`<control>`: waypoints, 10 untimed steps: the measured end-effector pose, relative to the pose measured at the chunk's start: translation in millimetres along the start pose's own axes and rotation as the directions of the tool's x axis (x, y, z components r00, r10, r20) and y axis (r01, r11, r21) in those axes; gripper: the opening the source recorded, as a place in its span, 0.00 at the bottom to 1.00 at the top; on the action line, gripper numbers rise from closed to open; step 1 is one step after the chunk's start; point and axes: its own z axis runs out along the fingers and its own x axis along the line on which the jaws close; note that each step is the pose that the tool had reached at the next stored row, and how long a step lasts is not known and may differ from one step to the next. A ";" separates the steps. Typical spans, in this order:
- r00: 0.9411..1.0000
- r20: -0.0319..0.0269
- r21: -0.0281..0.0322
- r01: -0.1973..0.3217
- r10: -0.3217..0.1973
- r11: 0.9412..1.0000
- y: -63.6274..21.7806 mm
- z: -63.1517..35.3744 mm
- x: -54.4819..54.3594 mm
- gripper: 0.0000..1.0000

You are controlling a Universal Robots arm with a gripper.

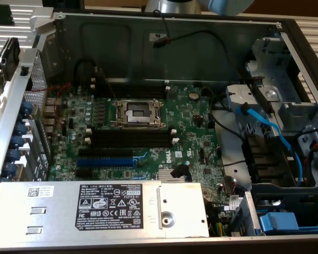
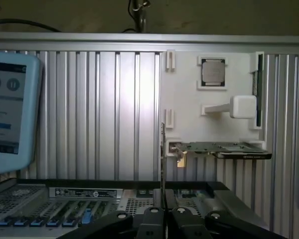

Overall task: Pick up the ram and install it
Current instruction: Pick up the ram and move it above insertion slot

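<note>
In the wrist view my gripper is shut on a thin upright stick, the ram, seen edge-on and rising straight up from between the black fingers. It hangs in the air in front of a white parts holder, above the open computer case. In the exterior view the green motherboard lies flat in the case. Its long black memory slots run below the CPU socket, with another pair above it. Part of the arm shows at the case's far edge.
The white holder carries a CPU chip and a green expansion card. A tablet lies on the ribbed tabletop. Inside the case are a blue expansion slot, the power supply, blue cables and drive bays.
</note>
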 end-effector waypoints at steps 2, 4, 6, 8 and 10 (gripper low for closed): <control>1.000 0.000 0.000 0.000 0.000 1.000 -6.0 -2.4 0.1 0.12; 1.000 0.000 0.001 0.000 0.000 1.000 -19.0 -9.3 1.1 0.12; 1.000 0.000 0.001 0.000 0.000 1.000 -32.0 -16.5 2.1 0.12; 1.000 0.000 0.001 0.000 0.000 1.000 -42.0 -22.3 2.9 0.12; 1.000 0.000 0.001 0.000 0.000 1.000 -48.9 -25.8 3.5 0.12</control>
